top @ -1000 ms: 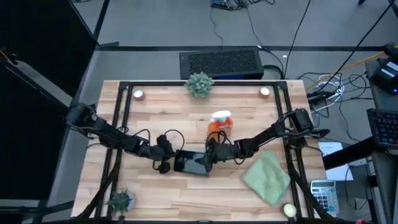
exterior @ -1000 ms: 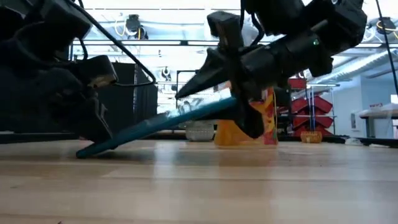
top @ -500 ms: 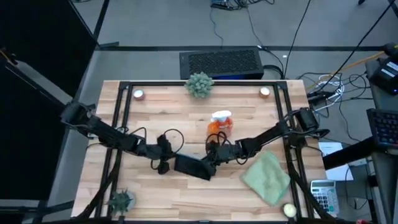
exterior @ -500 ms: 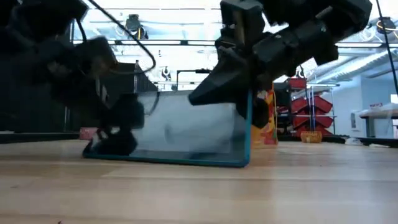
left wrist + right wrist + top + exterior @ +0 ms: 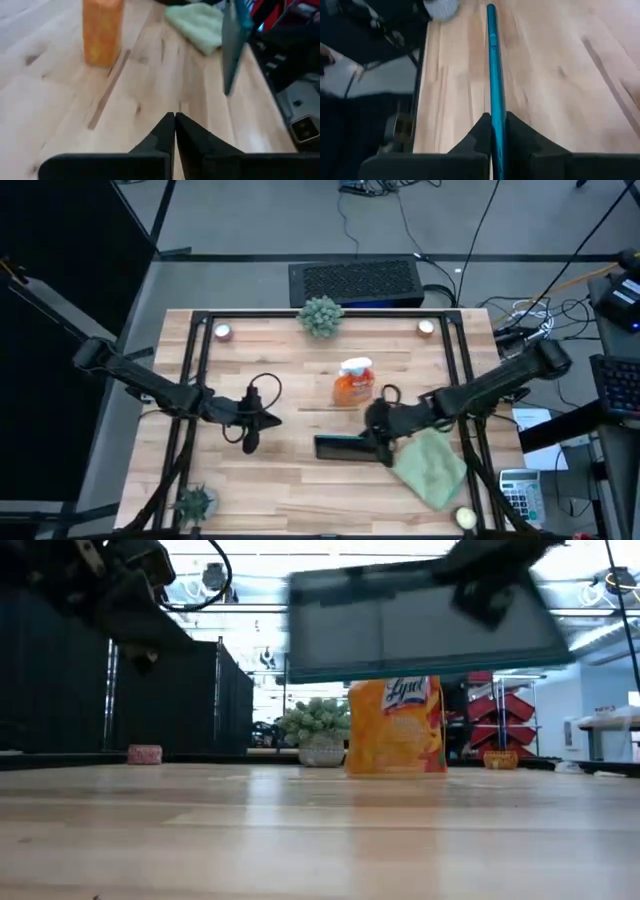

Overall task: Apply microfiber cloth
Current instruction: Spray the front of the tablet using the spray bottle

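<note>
- Two grippers have parted since half a second ago: then both were at the dark tablet [image 5: 345, 447], which stood tilted on the wooden table [image 5: 280, 490]; now only the right gripper [image 5: 377, 442] has it, pinching its teal edge between both fingers and carrying it clear of the wood.
- Left gripper [image 5: 249, 442] has drawn back, away from the tablet, fingers pressed together and empty, as the left wrist view shows.
- Microfiber cloth [image 5: 430, 463], pale sage green and rumpled, lies flat just beyond the tablet's right end, under the right arm's forward part; it has not moved since a second ago.
- From table height the tablet [image 5: 425, 620] hangs in the air, blurred, hiding the top of the orange Lysol wipes pack [image 5: 397, 727] behind it; the right gripper above it runs out of the picture.
- Seen from above, the wipes pack [image 5: 353, 381] stands just behind the tablet, near mid-table.
- Open wood lies in front of the tablet as far as the near table edge, and between the tablet and the left gripper.
- A spiky green plant [image 5: 194, 502] sits at the near left corner, well apart from the tablet; a pale round object [image 5: 465, 518], too small to make out, rests at the near right edge beside the cloth.
- Farthest from the tablet, a round pale-green plant [image 5: 321, 315] stands at the back edge, with a small candle [image 5: 223, 331] and another [image 5: 427, 327] to either side.
</note>
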Robot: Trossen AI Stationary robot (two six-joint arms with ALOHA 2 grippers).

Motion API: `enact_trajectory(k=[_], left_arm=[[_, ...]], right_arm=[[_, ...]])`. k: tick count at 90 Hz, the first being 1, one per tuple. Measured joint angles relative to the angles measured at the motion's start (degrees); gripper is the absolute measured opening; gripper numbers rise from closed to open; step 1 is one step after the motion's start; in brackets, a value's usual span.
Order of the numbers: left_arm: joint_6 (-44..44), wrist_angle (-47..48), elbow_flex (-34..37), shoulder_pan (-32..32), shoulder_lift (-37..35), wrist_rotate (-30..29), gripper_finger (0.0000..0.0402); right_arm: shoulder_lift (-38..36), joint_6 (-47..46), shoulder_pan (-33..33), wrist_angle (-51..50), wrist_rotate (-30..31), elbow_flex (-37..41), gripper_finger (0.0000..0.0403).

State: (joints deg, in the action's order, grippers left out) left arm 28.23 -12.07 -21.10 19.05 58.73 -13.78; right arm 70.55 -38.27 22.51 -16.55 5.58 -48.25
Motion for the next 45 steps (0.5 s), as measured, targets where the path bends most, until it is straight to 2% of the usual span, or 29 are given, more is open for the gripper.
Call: enact_trajectory(k=[17,33,45], left_arm=[[0.00,-4.03,0.00,-0.46,1.68,-0.04,0.0000],[-0.04,-10.86,0.00,-1.59,5.32,0.08,0.0000],[-0.08,-14.68,-0.54,-2.49,9.86,1.35,0.0000]], right_arm=[[-7.70,-19.26,2.00,-21.96,1.82,0.00,0.0011],[-10.48,-30.02,2.94,-36.68,4.61,0.02,0.0011],[-11.71,-34.09,2.17,-43.92,12.27,0.00,0.0011]])
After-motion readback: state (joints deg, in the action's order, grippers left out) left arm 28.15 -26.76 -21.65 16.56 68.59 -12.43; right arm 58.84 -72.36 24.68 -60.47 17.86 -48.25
